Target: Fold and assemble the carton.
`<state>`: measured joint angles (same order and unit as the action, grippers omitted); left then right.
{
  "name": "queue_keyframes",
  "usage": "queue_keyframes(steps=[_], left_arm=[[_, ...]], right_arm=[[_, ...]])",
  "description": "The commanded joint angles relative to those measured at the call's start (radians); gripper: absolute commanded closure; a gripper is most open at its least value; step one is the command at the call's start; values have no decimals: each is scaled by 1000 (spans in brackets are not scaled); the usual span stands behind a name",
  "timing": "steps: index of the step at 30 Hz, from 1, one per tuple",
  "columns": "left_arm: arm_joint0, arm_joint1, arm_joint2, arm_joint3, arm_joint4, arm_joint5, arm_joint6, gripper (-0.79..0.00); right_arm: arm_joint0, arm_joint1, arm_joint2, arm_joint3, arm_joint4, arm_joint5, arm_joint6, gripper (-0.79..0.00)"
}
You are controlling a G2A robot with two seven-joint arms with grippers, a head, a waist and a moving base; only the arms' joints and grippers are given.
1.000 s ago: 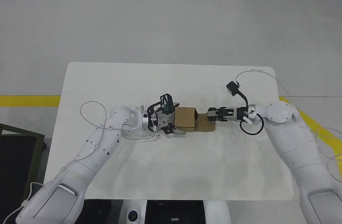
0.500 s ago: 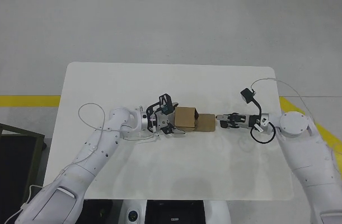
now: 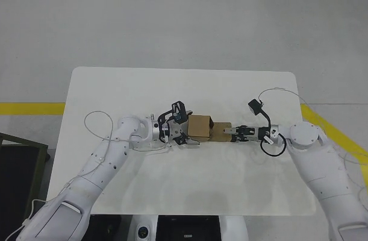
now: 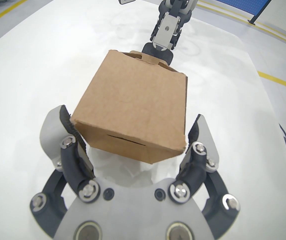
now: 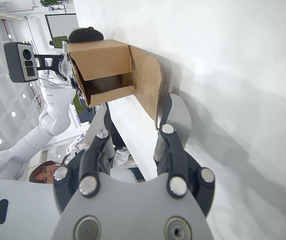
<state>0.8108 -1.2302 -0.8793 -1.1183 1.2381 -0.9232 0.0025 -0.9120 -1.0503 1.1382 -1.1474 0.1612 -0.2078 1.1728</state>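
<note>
Presently: carton (image 3: 200, 125) held up above mid-table (image 3: 111, 90), with a gripper at each end.

Left gripper (image 4: 130, 123): fingers (image 4: 69, 123) wide open, their black ribbed pads at opposite sides of the carton's closed end, holding it. Right gripper (image 5: 138, 111): fingers (image 5: 175, 106) spread well apart at the open end, holding nothing; the corner of the outswung flap (image 5: 147, 86) sits between them, close against one finger. The carton is plain brown corrugated cardboard, box-shaped and held on its side. Its closed end shows a thin slot, and the flap edge is straight-cut. The table is white, smooth and round-cornered.
</note>
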Motion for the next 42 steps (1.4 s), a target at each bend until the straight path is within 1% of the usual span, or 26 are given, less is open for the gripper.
queue_keyframes(steps=[1, 8, 16, 24, 33, 42], left_arm=[[0, 0, 0, 0, 1, -1, 0, -785], [-1, -1, 0, 0, 1, -5, -2, -785], [-2, -2, 3, -2, -3, -13, -10, -785], [-5, -3, 5, 1, -4, -16, -14, -785], [-4, -4, 5, 4, -5, -20, -17, -785], [-2, -3, 4, 6, -4, -24, -21, -785]], right_arm=[[8, -4, -11, 4, 10, -2, 4, -379], [33, -14, -33, 4, 63, -20, 13, -369], [48, -23, -59, -42, 106, -18, 30, -372], [67, -37, -93, -34, 142, -25, 30, -369], [66, -49, -111, 4, 213, -45, 34, -326], [57, -53, -112, 27, 242, -59, 34, -277]])
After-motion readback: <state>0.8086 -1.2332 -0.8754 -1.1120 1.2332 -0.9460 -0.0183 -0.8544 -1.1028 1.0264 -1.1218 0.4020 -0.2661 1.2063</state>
